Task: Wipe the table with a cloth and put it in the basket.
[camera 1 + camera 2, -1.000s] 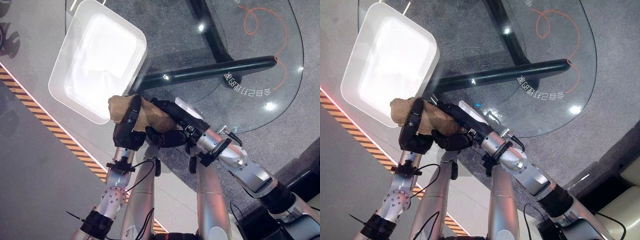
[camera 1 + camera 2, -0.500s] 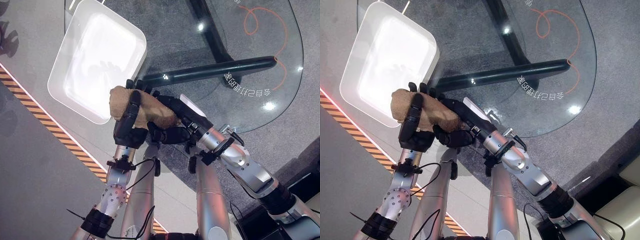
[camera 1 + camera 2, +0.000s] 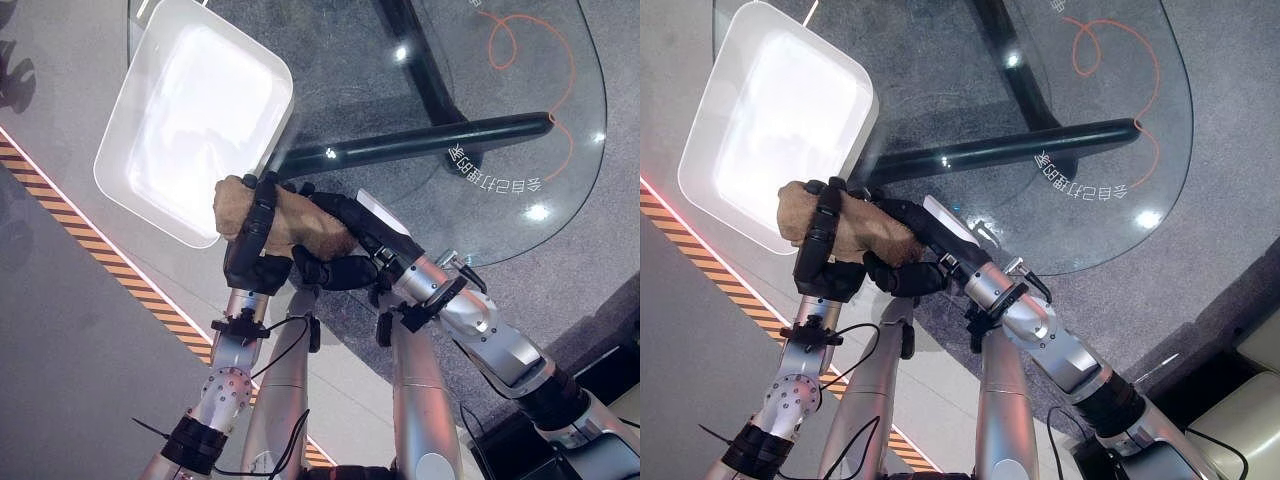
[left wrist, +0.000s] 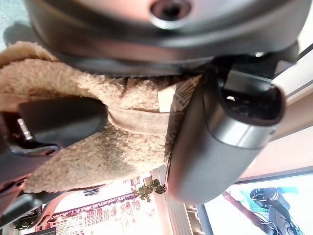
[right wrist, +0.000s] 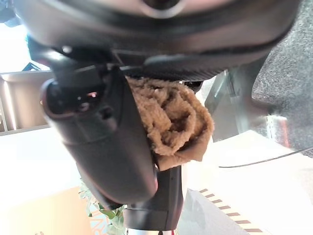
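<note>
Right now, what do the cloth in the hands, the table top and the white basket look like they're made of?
Cloth: tan fleece or terry, judging by its nubby pile in the wrist views, with a smooth stitched band.
Table: clear glass, probably; the floor and dark legs show through it, and lights glint on it.
Basket: glossy white, likely plastic; the glare leaves it open.

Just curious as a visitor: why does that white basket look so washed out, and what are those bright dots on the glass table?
In the left eye view, glare whitens the floor of the white basket; the small bright dots on the glass table are reflected lights. In the left wrist view, the tan cloth shows clearly while the background beyond is overexposed.
</note>
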